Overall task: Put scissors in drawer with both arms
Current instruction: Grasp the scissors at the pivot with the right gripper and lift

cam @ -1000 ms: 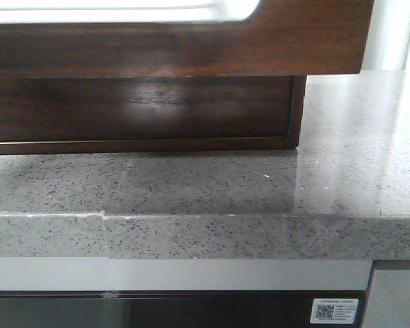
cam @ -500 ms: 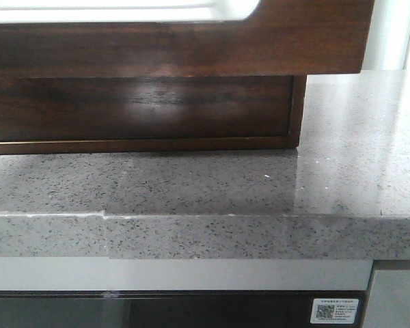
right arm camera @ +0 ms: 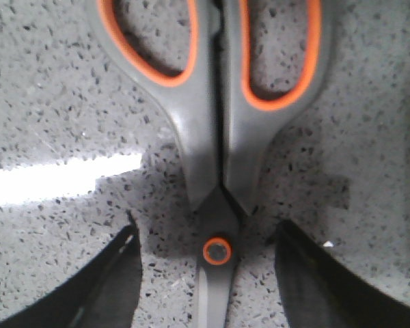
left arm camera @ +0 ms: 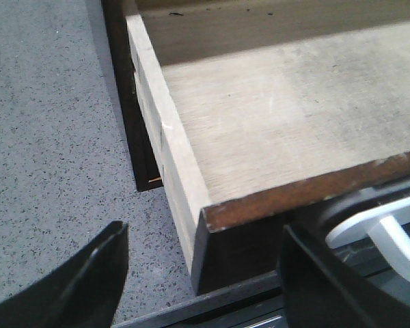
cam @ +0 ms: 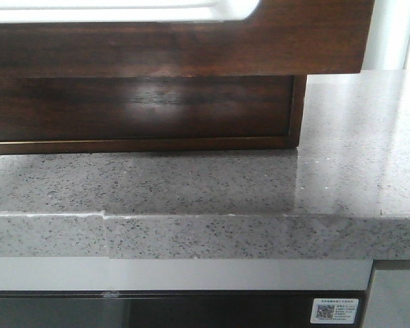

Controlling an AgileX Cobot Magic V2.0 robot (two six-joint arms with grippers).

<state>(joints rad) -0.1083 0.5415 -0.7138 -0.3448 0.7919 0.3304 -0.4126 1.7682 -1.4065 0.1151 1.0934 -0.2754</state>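
The drawer (cam: pixel 191 48), dark glossy brown with a white-showing cut-out, fills the top of the front view. In the left wrist view it is pulled open (left arm camera: pixel 314 193), with a bare pale wooden bottom. My left gripper (left arm camera: pixel 205 236) is open, its black fingers (left arm camera: pixel 89 280) spread either side of the drawer front's corner. The scissors (right arm camera: pixel 212 137), with grey handles lined in orange, lie flat on the speckled counter. My right gripper (right arm camera: pixel 206 232) is open just above them, one finger (right arm camera: pixel 109 287) on each side of the orange pivot. Neither gripper shows in the front view.
The grey speckled stone countertop (cam: pixel 342 137) extends to the right of the dark wooden cabinet body (cam: pixel 143 109) under the drawer. The counter's front edge (cam: pixel 191 236) runs across the view. A white curved part (left arm camera: pixel 389 236) shows below the drawer front.
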